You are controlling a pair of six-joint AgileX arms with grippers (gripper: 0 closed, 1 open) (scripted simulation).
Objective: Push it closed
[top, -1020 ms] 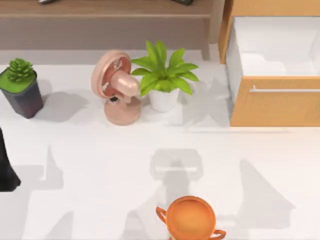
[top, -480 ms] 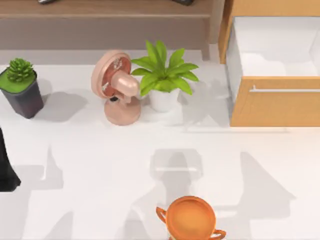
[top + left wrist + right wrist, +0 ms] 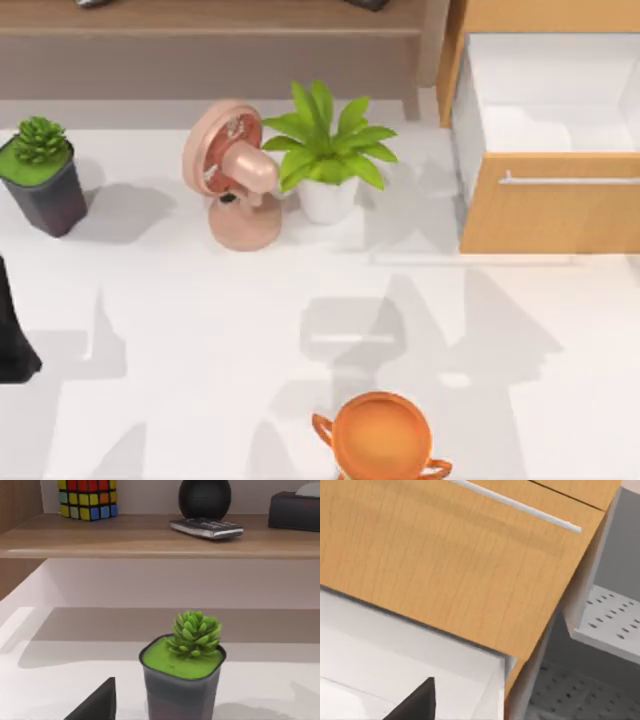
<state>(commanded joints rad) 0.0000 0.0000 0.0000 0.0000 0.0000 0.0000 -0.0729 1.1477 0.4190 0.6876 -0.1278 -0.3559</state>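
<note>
Drawer (image 3: 548, 215) pulled out – white inside (bare) – rt side.

I see a white table (image 3: 180, 330) running across the whole top view, lit evenly, with soft grey shadows pooling between six and four o'clock. At twelve o'clock stands a brown wooden shelf unit (image 3: 220, 20), its board casting a dull band on the surface beneath. From the left wrist view, that shelf board (image 3: 150, 537) spans the width, a pale wall (image 3: 150, 495) behind it and a wooden side panel (image 3: 17, 540) beside it.
</note>
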